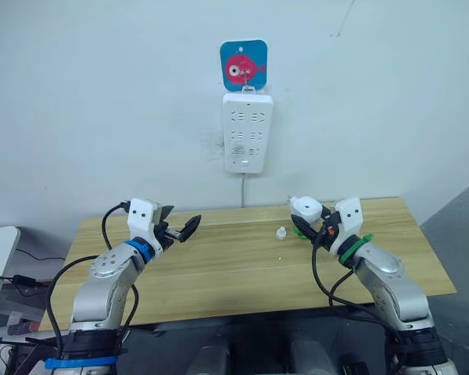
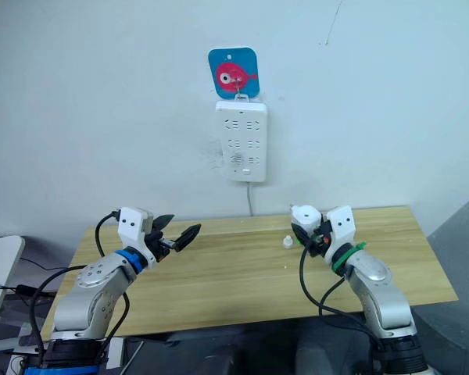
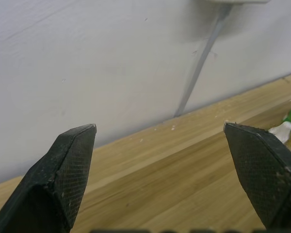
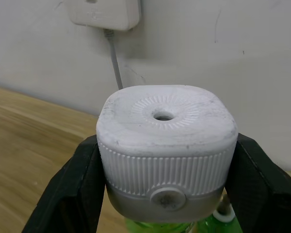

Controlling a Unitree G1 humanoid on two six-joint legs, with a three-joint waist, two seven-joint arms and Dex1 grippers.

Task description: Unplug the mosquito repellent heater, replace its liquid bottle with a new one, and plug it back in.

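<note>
My right gripper (image 1: 311, 219) is shut on the mosquito repellent heater (image 4: 165, 145), a small white rounded unit with a centre hole in its ribbed top. I hold it above the table's right half, away from the wall. A green liquid bottle (image 4: 155, 226) shows just under the heater. A small white capped piece (image 1: 281, 233) stands on the table just left of the heater. My left gripper (image 1: 180, 220) hovers open and empty over the table's left part, its fingers (image 3: 63, 179) spread wide.
A long white power strip (image 1: 247, 133) hangs on the wall under a blue fish hook (image 1: 243, 66), its cable dropping behind the wooden table (image 1: 219, 273). A white-collared green object (image 4: 225, 214) sits beside the bottle, partly hidden.
</note>
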